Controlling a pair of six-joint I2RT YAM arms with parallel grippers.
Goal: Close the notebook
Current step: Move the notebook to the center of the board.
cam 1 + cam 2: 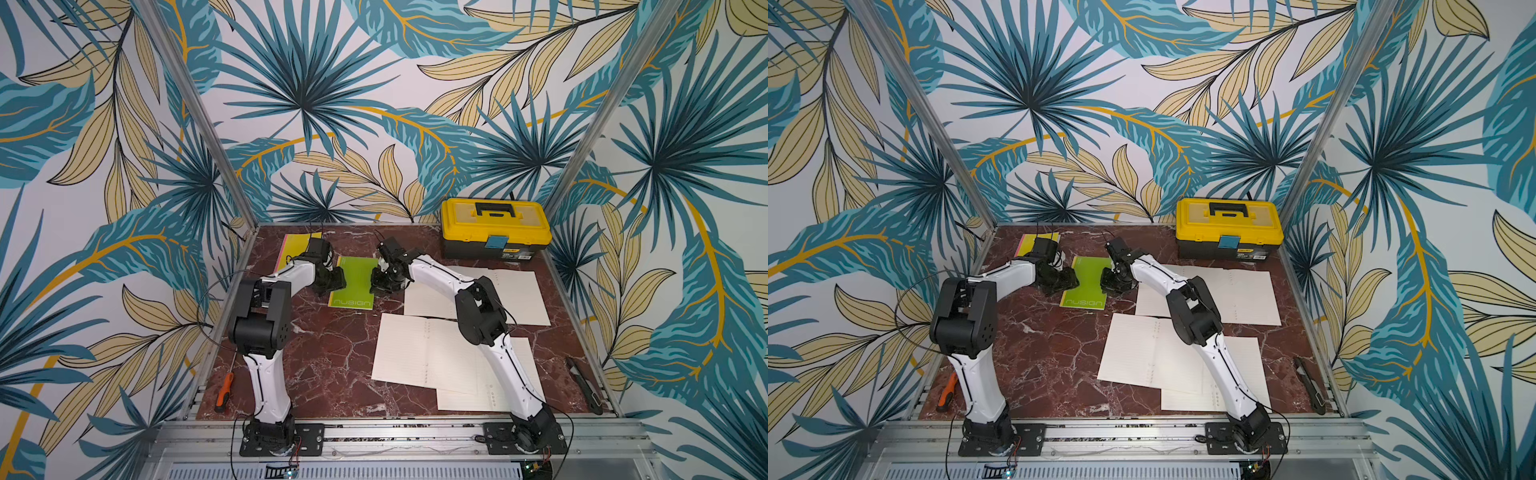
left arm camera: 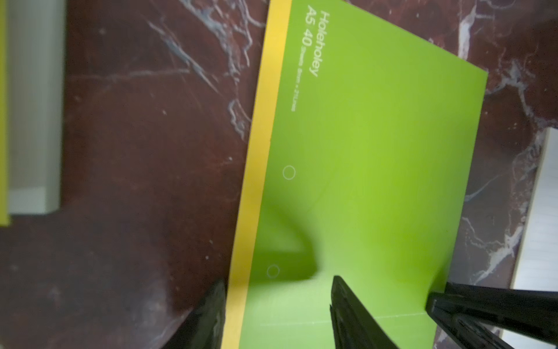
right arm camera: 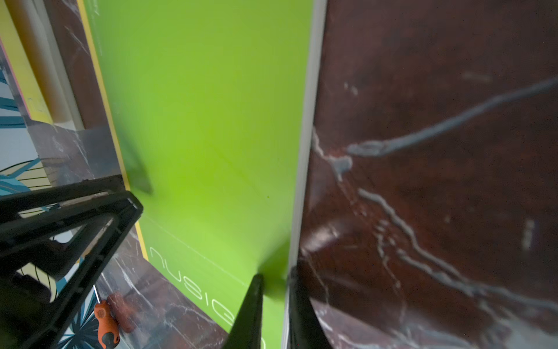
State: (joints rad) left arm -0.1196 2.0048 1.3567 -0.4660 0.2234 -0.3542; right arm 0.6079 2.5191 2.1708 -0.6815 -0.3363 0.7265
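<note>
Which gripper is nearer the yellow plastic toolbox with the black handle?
Right. The right gripper is at the green notebook's edge facing the yellow toolbox; the left gripper is at the notebook's opposite edge, farther away.

notebook [image 1: 353,282] cover: "nusign" at its near end; "Holeholey A5 40" along its yellow edge strip [image 2: 258,151].

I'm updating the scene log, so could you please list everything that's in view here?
green notebook: one, lime, yellow spine, closed, far middle
yellow notebook: one, yellow, pink edge, far left
toolbox: one, yellow and black, far right
lined sheets: three, cream, right half, nearer two overlapping
screwdriver: one, orange handle, near left edge
utility knife: one, black, right edge
table: one, dark red marble
left gripper: one, black, open astride the green notebook's spine
right gripper: one, black, part open at its opposite edge
</note>
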